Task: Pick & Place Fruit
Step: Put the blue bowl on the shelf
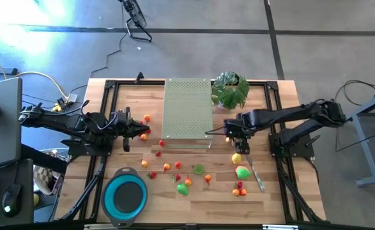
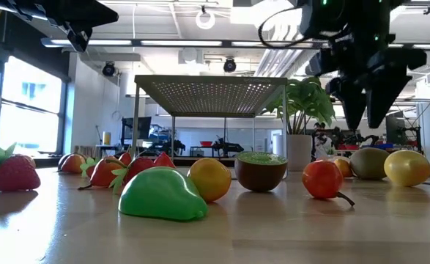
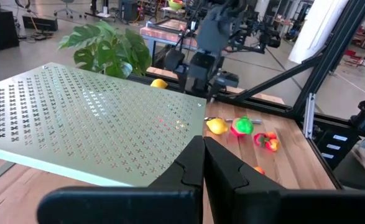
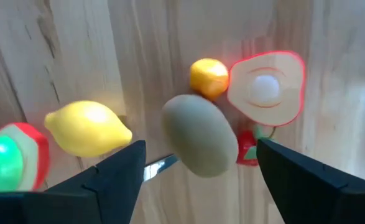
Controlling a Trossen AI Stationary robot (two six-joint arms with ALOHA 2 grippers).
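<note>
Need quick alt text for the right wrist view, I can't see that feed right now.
The right gripper hangs open above the wooden table, its fingers either side of a greenish-brown oval fruit. Around it lie a yellow lemon, a small orange fruit and a red-rimmed fruit half.

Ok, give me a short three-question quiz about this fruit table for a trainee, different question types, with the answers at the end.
1. True or false: the right gripper is shut on a fruit.
2. Which fruit lies between its open fingers? A lemon, B brown oval fruit, C strawberry.
3. Fill in: the blue bowl holds ___ fruit.

Key: 1 false, it is open. 2 B, the brown oval fruit; the lemon lies beside it. 3 no.
</note>
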